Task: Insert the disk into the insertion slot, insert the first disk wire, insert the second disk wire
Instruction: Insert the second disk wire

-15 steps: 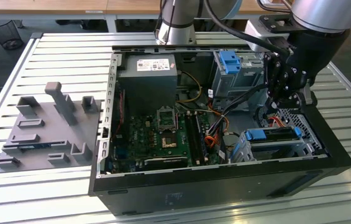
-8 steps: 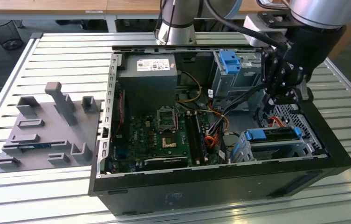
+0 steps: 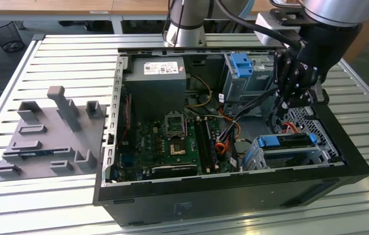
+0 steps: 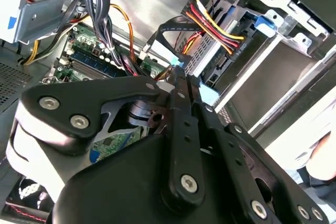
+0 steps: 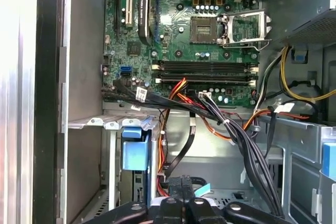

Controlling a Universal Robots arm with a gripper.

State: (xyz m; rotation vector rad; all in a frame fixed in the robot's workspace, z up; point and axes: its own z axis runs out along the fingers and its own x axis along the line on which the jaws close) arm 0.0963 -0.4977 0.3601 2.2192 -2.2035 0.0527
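One pincer [image 4: 180,77], one disk [image 3: 289,141]

— What sits on the table [image 3: 73,49] beside the case [image 3: 223,196]?
— A grey fixture board [image 3: 47,142], at the exterior view's left. A wastebasket [image 3: 4,34] stands beyond.
— And inside?
— Motherboard [image 3: 164,142], power supply [image 3: 155,85] next to it, blue-latched bay [image 3: 243,68] toward the exterior view's right.

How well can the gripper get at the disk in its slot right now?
Probably yes: the case is open on top, and the gripper, shut on a black wire, hangs near the disk seated in the insertion slot. Only loose wires crowd the way.
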